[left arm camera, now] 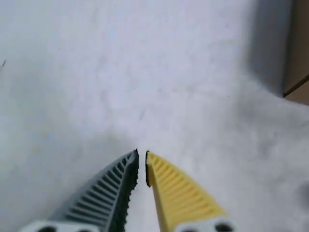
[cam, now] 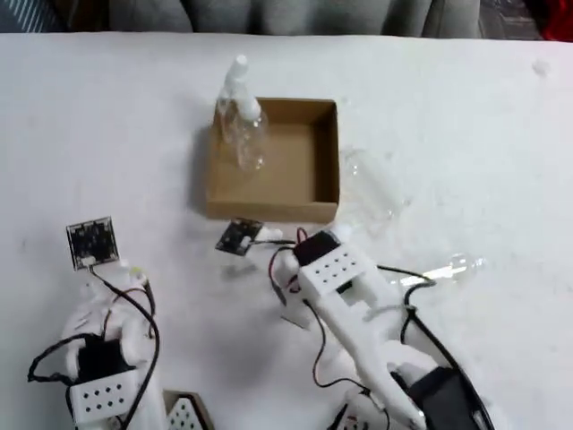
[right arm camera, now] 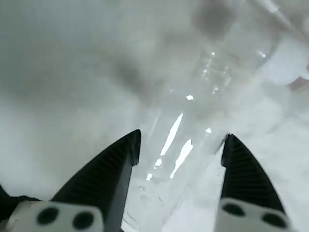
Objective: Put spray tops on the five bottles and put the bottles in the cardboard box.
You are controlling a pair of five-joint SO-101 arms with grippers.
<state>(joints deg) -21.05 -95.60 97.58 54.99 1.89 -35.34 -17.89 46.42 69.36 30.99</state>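
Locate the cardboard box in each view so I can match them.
High view: cardboard box at centre.
Left wrist view: its brown corner at the frame's edge, beyond the left gripper.
Right wrist view: instead, a clear bottle between the fingers of the right gripper.
Shared landmark: the white table.

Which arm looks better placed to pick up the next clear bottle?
Right. The right gripper is open astride a clear bottle lying on the table. The left gripper is shut over the table, farther from that bottle.

Bottle (cam: pixel 243 134) in the cardboard box (cam: pixel 269 211), left side; another bottle (cam: pixel 367 193) beside its right wall.
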